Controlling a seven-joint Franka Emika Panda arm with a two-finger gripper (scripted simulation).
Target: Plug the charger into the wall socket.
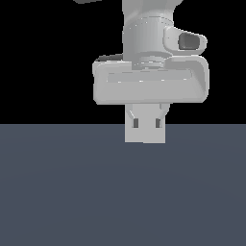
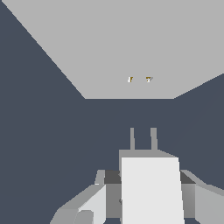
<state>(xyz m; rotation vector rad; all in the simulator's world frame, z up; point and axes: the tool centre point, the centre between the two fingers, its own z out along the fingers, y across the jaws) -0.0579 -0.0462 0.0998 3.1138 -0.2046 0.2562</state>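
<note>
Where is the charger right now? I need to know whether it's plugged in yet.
The charger sits clamped in the pincer, centre of the wrist view, its prongs aimed at the wall socket but apart from it: not plugged in yet.

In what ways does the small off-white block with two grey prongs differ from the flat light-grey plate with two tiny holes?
The small off-white block is a thick body held in the gripper; the flat light-grey plate is a thin free surface. The block looks brighter and narrower, the plate greyer and wider. The block carries two prongs; the plate has two brownish holes. Both are plain and angular.
</note>
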